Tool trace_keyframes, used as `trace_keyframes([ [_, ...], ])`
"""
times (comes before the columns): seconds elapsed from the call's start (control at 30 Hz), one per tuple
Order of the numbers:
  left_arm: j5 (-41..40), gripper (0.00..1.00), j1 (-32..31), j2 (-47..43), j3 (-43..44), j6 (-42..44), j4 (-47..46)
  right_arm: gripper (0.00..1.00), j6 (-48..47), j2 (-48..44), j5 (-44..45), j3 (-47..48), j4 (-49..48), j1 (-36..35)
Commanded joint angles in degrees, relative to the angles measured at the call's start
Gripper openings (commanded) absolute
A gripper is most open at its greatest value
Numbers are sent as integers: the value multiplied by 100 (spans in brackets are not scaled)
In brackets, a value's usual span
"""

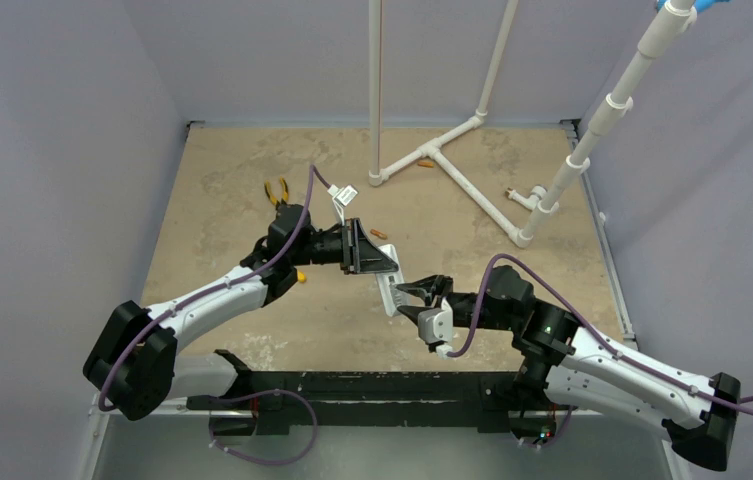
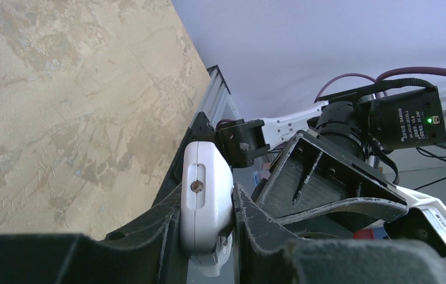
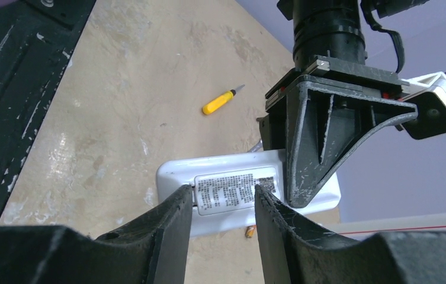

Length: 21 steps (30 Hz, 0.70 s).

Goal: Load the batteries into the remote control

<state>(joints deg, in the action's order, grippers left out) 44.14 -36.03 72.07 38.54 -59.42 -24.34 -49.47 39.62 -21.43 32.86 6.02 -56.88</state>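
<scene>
1. The table [image 1: 252,330] is a tan, mottled, stained board filling the middle of the top view.
2. Yellow-handled pliers [image 1: 276,190] lie left of centre, in the upper half of the board.
3. Two batteries [image 1: 379,234] lie well apart: one near the frame's centre, the other [image 1: 425,163] higher up, just beside the pipe frame.
4. A small yellow-handled screwdriver [image 3: 220,100] lies in the upper middle of the right wrist view.
5. A white pipe frame [image 1: 472,190] stands on the board at the upper centre and right.

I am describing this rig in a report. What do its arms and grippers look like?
Both the left arm and the right arm have white shells between black joints. A purple cable runs along each. The left gripper and right gripper are black, with ribbed triangular frames and rough-faced fingers. A green light glows on the right arm.
</scene>
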Motion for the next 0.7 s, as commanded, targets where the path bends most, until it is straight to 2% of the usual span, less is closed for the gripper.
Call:
trace_keyframes([
  [0.0, 192, 0, -18, 3, 100, 0, -175, 41, -89, -121, 342, -2, -554, 9],
  [0.27, 193, 0, -18, 42, 111, 37, -84, 40, -39, -215, 333, -28, -583, 11],
  [0.53, 140, 0, -18, 18, 101, 38, -61, 46, 38, -199, -368, 178, 79, 11],
  [0.67, 148, 0, -19, 15, 92, 36, -52, 47, 64, -146, -415, 146, 115, 11],
])
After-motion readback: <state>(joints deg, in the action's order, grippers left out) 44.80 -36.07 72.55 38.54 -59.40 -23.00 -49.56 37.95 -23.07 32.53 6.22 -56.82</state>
